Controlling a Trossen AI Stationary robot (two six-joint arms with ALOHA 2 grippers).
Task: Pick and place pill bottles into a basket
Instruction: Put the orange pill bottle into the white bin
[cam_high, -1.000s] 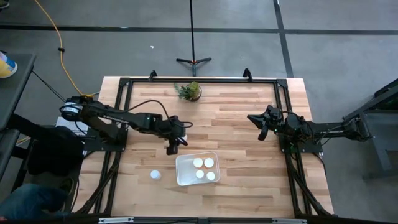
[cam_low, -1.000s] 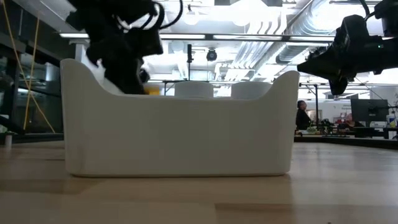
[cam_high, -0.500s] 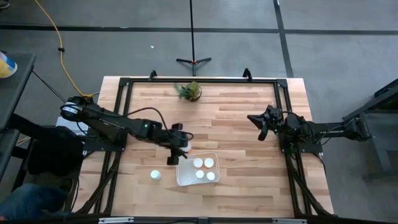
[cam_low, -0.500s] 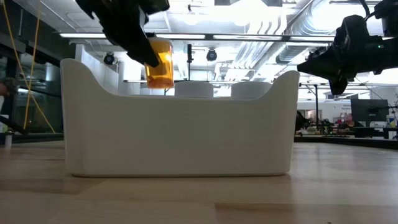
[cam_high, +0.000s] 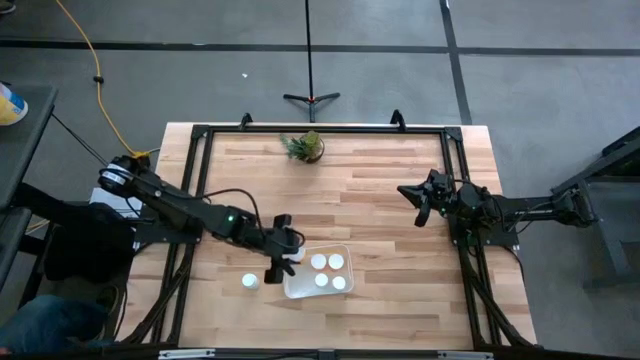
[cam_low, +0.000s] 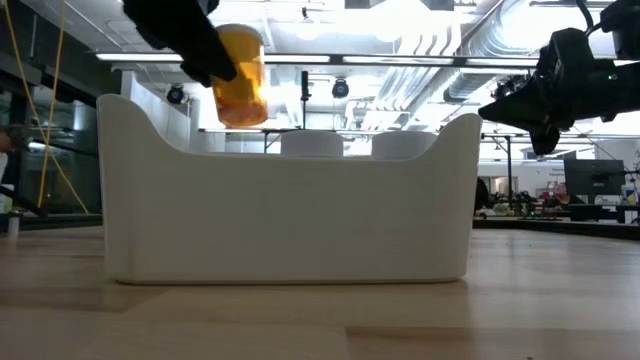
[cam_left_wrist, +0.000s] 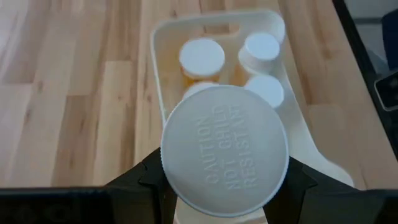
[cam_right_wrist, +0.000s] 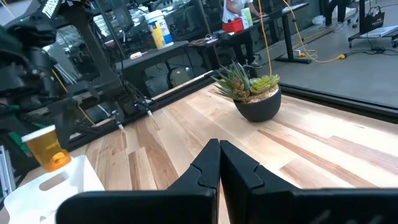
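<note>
My left gripper (cam_high: 281, 262) is shut on a pill bottle with an amber body (cam_low: 240, 78) and a white cap (cam_left_wrist: 224, 158). It holds the bottle above the left end of the white basket (cam_high: 292, 287), clear of the wall (cam_low: 290, 220). Several white-capped bottles (cam_left_wrist: 202, 57) stand inside the basket. One more bottle (cam_high: 249, 283) stands on the table left of the basket. My right gripper (cam_high: 420, 207) is shut and empty, raised over the table's right side. My left gripper pinches the bottle between its two fingers (cam_left_wrist: 144, 182), just under the cap, which hides the place of contact. The fingers come from above, slanting down. The amber body (cam_low: 242, 95) hangs below them, cap up, slightly tilted and lifted clear of the basket.
A small potted plant (cam_high: 304, 146) stands at the table's far edge and also shows in the right wrist view (cam_right_wrist: 252, 93). Bare wood lies between the basket and my right gripper. A black frame (cam_high: 320, 130) runs round the tabletop.
My left gripper has gone toward the table's near edge with the bottle. It started beyond the basket's far left corner and is now over its left end. In the low view the amber body has come up from behind the basket wall and drawn nearer.
</note>
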